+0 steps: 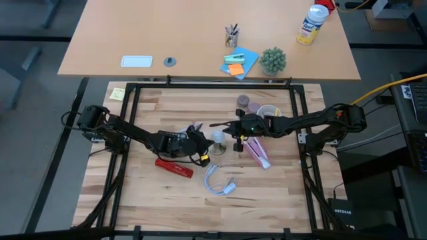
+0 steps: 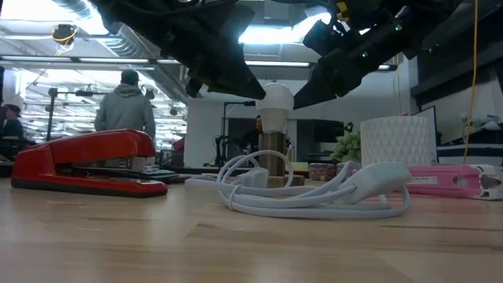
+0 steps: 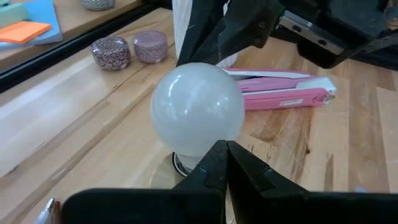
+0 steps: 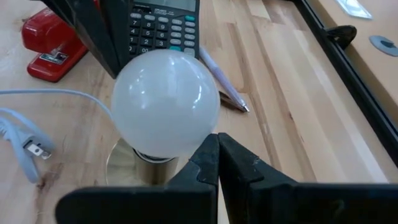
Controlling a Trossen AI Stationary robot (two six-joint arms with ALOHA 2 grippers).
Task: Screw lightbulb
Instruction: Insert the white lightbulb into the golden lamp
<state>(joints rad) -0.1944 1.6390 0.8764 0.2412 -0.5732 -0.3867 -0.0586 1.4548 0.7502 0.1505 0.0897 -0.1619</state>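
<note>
Flanking lightbulb (image 1: pixel 218 138): closed grippers, empty.

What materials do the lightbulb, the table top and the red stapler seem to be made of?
The lightbulb: frosted white glass or plastic, smooth, with soft highlights; which one is unclear. The table top: light wood planks, with visible grain and joints. The red stapler: glossy red shell, probably painted metal or plastic, on a red base.

My two arms are dark, jointed links — the left gripper (image 3: pixel 225 163) and right gripper (image 4: pixel 217 157) end in black, tapering wedge fingers.
</note>
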